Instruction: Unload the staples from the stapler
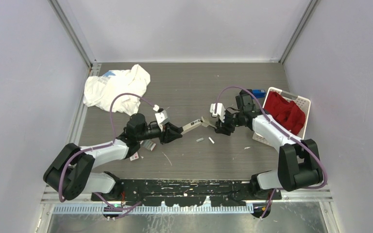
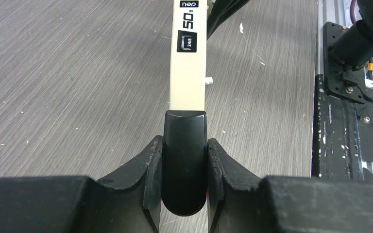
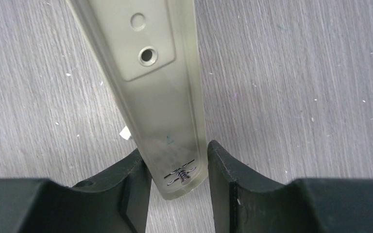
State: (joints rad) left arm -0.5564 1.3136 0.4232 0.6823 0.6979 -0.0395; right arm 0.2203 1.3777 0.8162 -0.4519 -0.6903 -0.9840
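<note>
The left end effector (image 2: 184,160) pinches the stapler (image 1: 193,125) by its black end, and the right end effector (image 3: 177,162) pinches its pale base. Two staple strips (image 1: 200,140) lie on the counter (image 1: 184,92) just nearer.

bright, even, cool light from overhead; only soft, faint shadows fall on the table (image 2: 53,73) beside the fingers (image 2: 143,170). wrist views are crisp beyond the fingertips, which sit dark and slightly soft nearest the lens. a faint sheen rims the stapler (image 2: 187,73) between them.
</note>
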